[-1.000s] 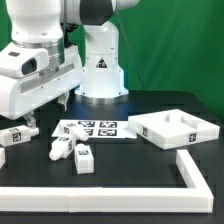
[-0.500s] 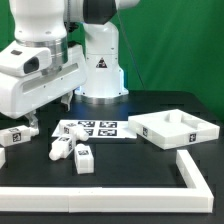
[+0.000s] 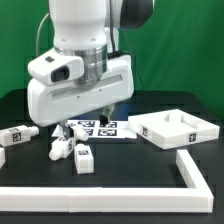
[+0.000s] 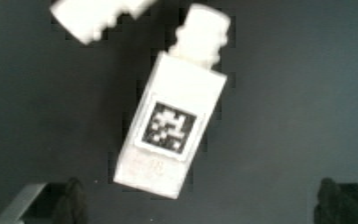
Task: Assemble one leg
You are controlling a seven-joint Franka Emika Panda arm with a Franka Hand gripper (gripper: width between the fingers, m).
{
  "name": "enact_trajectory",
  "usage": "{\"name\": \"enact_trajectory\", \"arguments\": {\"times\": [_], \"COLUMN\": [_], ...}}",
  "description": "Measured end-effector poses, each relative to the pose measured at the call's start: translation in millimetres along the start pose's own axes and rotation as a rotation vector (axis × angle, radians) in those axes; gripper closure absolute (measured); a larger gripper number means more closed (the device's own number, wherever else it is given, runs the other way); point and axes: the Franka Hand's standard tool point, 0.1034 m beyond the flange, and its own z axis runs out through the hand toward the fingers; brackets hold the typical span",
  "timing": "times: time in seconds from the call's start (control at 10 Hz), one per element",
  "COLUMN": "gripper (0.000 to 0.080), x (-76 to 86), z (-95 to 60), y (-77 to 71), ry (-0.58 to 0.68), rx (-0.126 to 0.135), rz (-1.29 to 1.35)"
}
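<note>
Several white legs with black-and-white tags lie on the black table. One leg (image 3: pixel 60 149) lies left of centre, a second leg (image 3: pixel 84 158) just to the exterior view's right of it, and a third leg (image 3: pixel 18 134) lies at the far left. My gripper (image 3: pixel 67 128) hangs above the first two legs and touches nothing. In the wrist view that leg (image 4: pixel 172 125) lies lengthwise, tag up, between my spread dark fingertips (image 4: pixel 51 203). My gripper (image 4: pixel 201 205) is open and empty. Part of another white leg (image 4: pixel 96 18) shows beyond it.
The marker board (image 3: pixel 98 128) lies behind the legs. A large white square panel (image 3: pixel 180 128) with a raised rim lies at the exterior view's right. A white L-shaped rail (image 3: pixel 192 172) borders the front and right.
The arm has swung from the exterior view's left toward the centre. The gripper now hangs over the middle legs instead of near the far-left leg. No part has moved.
</note>
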Motion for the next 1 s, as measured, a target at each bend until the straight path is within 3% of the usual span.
{"name": "enact_trajectory", "arguments": {"times": [0.1, 0.5, 0.6, 1.0], "gripper": [0.0150, 0.0150, 0.0150, 0.0150], "x": [-3.4, -2.3, -3.0, -4.7], "z": [5.3, 6.6, 13.7, 44.0], "y": [4.0, 2.6, 8.5, 9.7], "ry": [0.003, 0.004, 0.020, 0.034], "rx": [0.014, 0.017, 0.020, 0.045], "rz": [-0.019, -0.013, 0.062, 0.172]}}
